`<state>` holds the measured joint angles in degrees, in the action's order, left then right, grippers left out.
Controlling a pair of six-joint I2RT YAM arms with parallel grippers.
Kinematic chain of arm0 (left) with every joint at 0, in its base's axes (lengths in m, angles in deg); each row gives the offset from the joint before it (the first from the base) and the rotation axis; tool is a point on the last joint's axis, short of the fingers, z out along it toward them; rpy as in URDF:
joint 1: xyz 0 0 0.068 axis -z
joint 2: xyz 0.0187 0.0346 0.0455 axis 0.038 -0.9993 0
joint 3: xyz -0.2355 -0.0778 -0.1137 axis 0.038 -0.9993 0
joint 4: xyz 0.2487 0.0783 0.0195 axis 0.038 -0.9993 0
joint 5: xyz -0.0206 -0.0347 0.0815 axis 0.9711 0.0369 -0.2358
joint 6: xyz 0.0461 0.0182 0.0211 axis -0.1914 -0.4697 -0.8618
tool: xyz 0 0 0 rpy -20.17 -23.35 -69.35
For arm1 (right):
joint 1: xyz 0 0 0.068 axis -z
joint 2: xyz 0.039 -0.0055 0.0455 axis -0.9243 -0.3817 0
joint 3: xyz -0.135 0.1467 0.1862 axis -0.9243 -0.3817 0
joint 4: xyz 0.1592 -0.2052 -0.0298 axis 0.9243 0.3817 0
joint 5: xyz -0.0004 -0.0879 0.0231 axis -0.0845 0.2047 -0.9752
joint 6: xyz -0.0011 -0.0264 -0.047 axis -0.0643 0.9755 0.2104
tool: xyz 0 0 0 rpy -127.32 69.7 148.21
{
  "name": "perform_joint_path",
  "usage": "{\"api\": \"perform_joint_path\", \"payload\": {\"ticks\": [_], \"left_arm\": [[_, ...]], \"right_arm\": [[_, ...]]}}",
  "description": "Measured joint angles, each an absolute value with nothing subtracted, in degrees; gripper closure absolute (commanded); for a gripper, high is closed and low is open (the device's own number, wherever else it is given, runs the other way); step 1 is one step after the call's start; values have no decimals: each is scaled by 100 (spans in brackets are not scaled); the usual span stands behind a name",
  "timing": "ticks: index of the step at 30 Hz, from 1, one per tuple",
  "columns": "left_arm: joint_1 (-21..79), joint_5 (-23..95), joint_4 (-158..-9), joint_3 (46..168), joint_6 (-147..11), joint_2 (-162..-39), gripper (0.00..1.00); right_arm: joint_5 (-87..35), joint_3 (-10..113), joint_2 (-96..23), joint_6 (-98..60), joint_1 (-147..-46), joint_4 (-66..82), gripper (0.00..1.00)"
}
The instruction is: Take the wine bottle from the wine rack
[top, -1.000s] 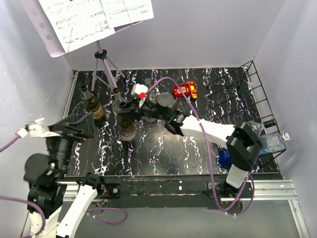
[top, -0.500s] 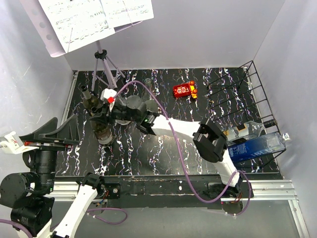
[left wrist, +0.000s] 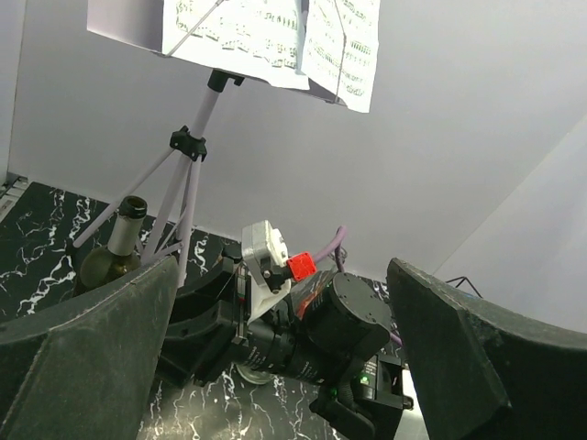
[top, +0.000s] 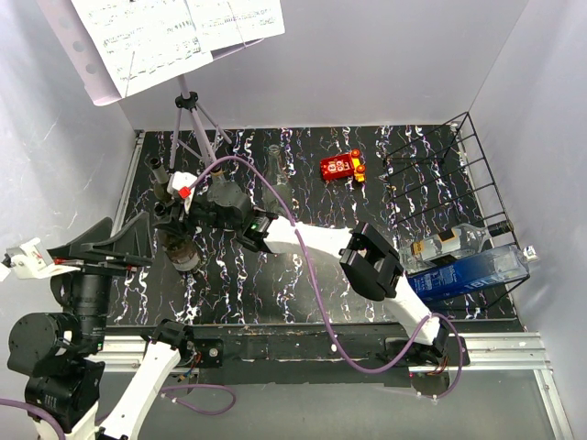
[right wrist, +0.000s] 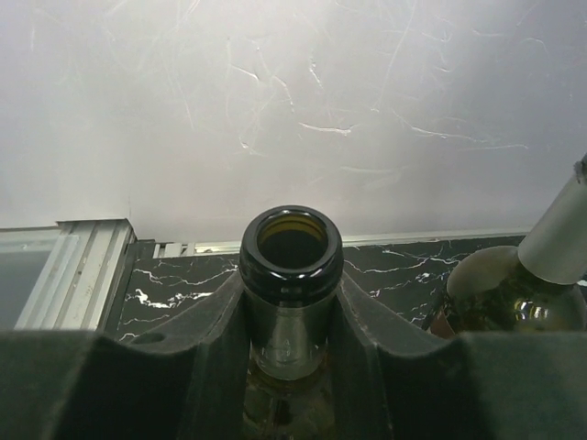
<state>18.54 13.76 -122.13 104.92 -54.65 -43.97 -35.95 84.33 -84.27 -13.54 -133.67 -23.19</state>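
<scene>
Bottleneck first: in the right wrist view the wine bottle [right wrist: 291,273] stands upright with its dark open mouth toward the camera, and the right jaws are clamped on its neck just below the lip, one finger on each side. From overhead, the right arm [top: 312,240] stretches across to the far left of the black marbled surface [top: 303,275], so the bottle is well apart from the wine rack [top: 440,170], which sits along the right wall. I cannot tell whether the bottle's base rests on the surface or hangs just above it. Crowding is what I watch here. A second dark bottle [top: 167,186] stands just beside the held one, toward the back, and the legs of the music stand [top: 188,115] splay down right behind it; the right wrist view shows the pale neck rising from that bottle's shoulder. The left arm [top: 87,293] is on the near left with the left jaws spread wide, holding nothing, and through the gap between them I see the right wrist and the second bottle. A purple cable [top: 293,220] loops over the right arm. Further back lies a small red object [top: 341,166], apart from everything. At the rack's near end lie a clear bottle [top: 445,243] and a blue bottle [top: 477,270]; whether they rest on its wires I cannot tell.
</scene>
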Motion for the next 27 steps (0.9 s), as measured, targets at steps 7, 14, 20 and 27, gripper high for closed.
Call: {"api": "perform_joint_path", "payload": {"ticks": [7, 14, 20, 27], "left_arm": [[1880, 1378, -12211, 10343, -5493, -4390, 2], [1891, 1440, -12209, 10273, -5561, -4390, 2], [1919, 1652, -12130, 10190, -5672, -4390, 2], [1924, 2508, -12080, 9880, -5856, -4478, 2]], "right_arm": [[-3462, 8426, -8418, -1346, -13375, -2568, 30], [-3169, 7476, -7705, -1365, -13375, -2887, 27], [-2399, 5839, -6322, -1531, -13375, -3178, 26], [-323, 4689, -4422, -2550, -13395, -1602, 11]]}}
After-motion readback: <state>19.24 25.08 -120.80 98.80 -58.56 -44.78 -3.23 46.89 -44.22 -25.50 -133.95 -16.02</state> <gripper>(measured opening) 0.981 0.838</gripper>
